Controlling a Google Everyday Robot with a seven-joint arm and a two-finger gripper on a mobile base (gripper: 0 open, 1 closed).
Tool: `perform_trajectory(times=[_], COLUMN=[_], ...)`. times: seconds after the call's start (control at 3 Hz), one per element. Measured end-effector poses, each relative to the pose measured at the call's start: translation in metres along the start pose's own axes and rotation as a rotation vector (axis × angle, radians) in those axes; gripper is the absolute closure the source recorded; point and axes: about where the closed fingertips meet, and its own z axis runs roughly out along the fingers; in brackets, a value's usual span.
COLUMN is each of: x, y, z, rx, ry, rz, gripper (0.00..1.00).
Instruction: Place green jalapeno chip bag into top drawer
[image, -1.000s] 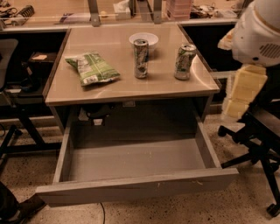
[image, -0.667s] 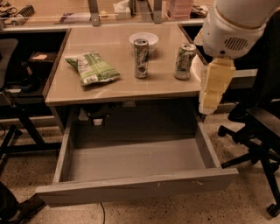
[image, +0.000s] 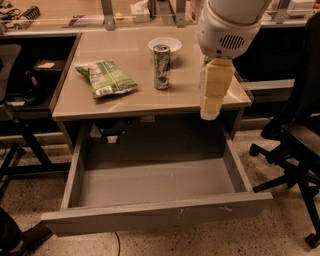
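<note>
The green jalapeno chip bag (image: 106, 78) lies flat on the left half of the desk top, its white label patch toward the front. The top drawer (image: 160, 216) is pulled wide open below the desk and its grey interior is bare. My gripper (image: 210, 111) is the cream-coloured piece hanging down from the big white arm housing (image: 227, 25). It hovers over the desk's right front corner, well to the right of the bag and above the drawer's right side. It holds nothing that I can see.
A green-and-silver drink can (image: 161, 66) stands mid-desk in front of a white bowl (image: 165, 44). A black office chair (image: 295, 140) stands right of the drawer, and dark furniture stands at the left. The desk top (image: 130, 100) ends just above the drawer.
The arm has swung left from the right edge of the view to over the desk's right front corner. It now hides the second can. The bag and the drawer have not moved.
</note>
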Motion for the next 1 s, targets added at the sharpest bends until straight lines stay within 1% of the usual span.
perform_trajectory(times=[0.33,1.0], x=[-0.019,-0.1], y=[-0.017,-0.097], z=[0.001,0.012], rx=[0.024,0.03], ry=[-0.038,-0.134], rz=[-0.021,-0.148], gripper=[0.0,0.0])
